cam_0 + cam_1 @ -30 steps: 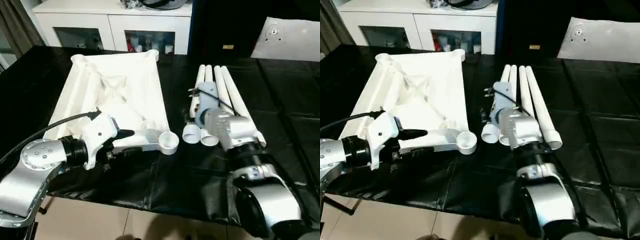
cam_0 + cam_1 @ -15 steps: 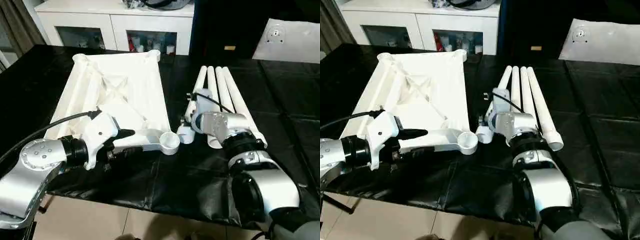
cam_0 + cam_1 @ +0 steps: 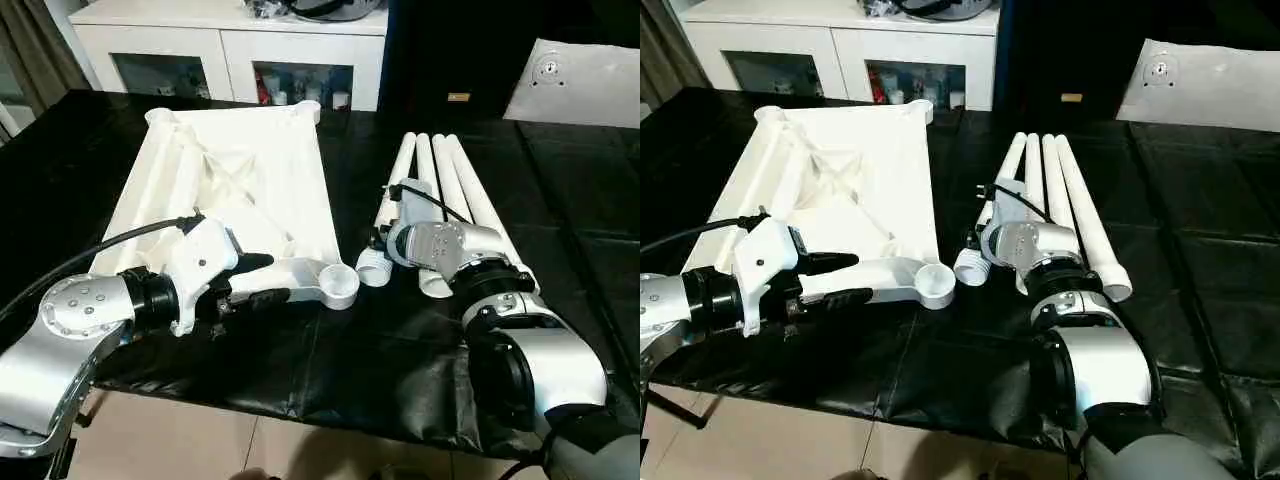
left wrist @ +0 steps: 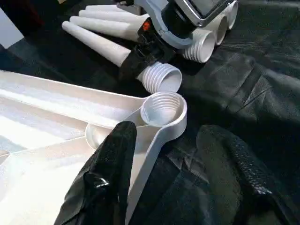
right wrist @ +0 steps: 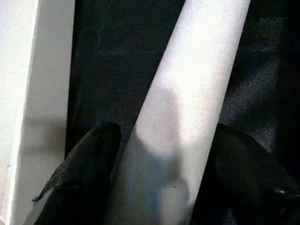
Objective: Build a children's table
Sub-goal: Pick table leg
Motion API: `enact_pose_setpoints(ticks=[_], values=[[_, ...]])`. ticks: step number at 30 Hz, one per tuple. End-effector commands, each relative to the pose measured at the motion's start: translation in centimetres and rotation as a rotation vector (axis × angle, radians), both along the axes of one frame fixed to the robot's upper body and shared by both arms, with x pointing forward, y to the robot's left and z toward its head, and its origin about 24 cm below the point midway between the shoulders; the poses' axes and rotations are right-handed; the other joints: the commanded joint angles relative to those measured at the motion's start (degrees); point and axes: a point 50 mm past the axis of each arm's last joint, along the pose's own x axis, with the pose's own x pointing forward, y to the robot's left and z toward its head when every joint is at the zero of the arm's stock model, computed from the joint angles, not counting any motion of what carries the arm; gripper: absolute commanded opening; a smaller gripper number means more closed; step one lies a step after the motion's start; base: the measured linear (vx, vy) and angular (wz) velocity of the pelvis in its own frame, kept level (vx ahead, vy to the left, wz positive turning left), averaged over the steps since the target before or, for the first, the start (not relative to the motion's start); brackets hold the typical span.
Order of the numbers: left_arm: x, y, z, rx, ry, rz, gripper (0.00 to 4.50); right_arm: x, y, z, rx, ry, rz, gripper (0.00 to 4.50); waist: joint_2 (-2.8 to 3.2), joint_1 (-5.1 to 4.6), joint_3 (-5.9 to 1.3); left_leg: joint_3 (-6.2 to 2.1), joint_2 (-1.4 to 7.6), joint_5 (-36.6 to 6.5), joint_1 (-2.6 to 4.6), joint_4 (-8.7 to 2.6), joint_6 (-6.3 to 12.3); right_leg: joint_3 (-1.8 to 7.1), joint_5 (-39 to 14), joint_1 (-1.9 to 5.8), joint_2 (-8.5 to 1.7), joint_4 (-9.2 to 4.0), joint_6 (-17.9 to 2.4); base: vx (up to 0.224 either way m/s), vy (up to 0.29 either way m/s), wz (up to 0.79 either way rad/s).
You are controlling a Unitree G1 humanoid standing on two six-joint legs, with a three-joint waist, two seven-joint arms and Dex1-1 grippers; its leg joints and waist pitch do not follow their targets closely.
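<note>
So my right end effector just dropped onto the nearest leg, fingers closing around it. Left end effector holds the upturned tabletop on the counter by its corner socket. Threading's next, probably.

Even indoor light is seen; the white tabletop is overexposed, and the right wrist view is blurred throughout.
</note>
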Motion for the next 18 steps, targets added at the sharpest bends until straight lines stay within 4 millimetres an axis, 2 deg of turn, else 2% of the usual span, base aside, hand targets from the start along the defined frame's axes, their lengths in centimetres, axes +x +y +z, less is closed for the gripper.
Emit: enact_pose_setpoints(ticks=[1,5,6,9,12,13,18], values=[[0.14,0.00,0.26,0.007,-0.011,0.004,2.42,0.15,-0.44,0.02,-0.013,-0.002,-0.025,2.85,0.20,0.24,-3.82,-0.43,4.19,-2.1,-0.18,-4.32,0.98,2.12,-1.0,2.96,-4.50,-2.97,-18.5,0.000,0.000,0.00],[0.12,-0.11,0.19,0.013,-0.015,0.006,2.42,0.21,-0.60,-0.02,-0.017,-0.009,-0.033,2.51,0.18,0.32,-3.85,-0.17,4.27,-2.3,-0.13,-4.32,0.84,2.10,-1.3,2.89,-4.43,-2.99,-18.2,0.000,0.000,0.00],[0.13,-0.16,0.19,0.009,-0.014,0.008,2.42,0.21,-0.60,-0.03,-0.015,-0.009,-0.033,2.46,0.36,0.35,-3.87,0.00,4.33,-2.4,-0.13,-4.32,0.76,2.08,-1.4,2.89,-4.43,-2.95,-18.1,0.000,0.000,0.00],[0.15,-0.29,0.22,0.006,-0.017,0.007,2.42,0.23,-0.61,-0.05,-0.009,-0.010,-0.038,2.22,0.25,0.37,-3.91,0.25,4.41,-1.9,-0.08,-4.29,0.75,2.10,-0.9,2.79,-4.37,-2.94,-18.0,0.000,0.000,0.00],[0.21,-0.33,0.17,0.009,-0.020,0.008,2.42,0.24,-0.58,-0.07,0.002,-0.010,-0.045,2.10,0.26,0.48,-3.94,0.30,4.43,-1.8,-0.06,-4.28,0.76,2.08,-0.8,2.78,-4.40,-2.92,-17.9,0.000,0.000,0.00],[0.22,-0.37,0.12,0.012,-0.021,0.011,2.42,0.50,-0.61,0.18,-0.018,-0.083,-0.029,2.10,0.27,0.50,-3.92,0.33,4.48,-2.3,-0.08,-4.30,0.59,2.04,-1.1,2.72,-4.40,-2.93,-17.9,0.000,0.000,0.00],[0.23,-0.62,0.14,-0.002,-0.028,0.016,2.42,0.56,-0.68,0.33,0.045,-0.092,-0.070,1.97,0.24,0.72,-3.97,0.43,4.49,-1.7,0.00,-4.27,0.70,2.07,-0.1,2.74,-4.35,-2.90,-17.8,0.000,0.000,0.00]])
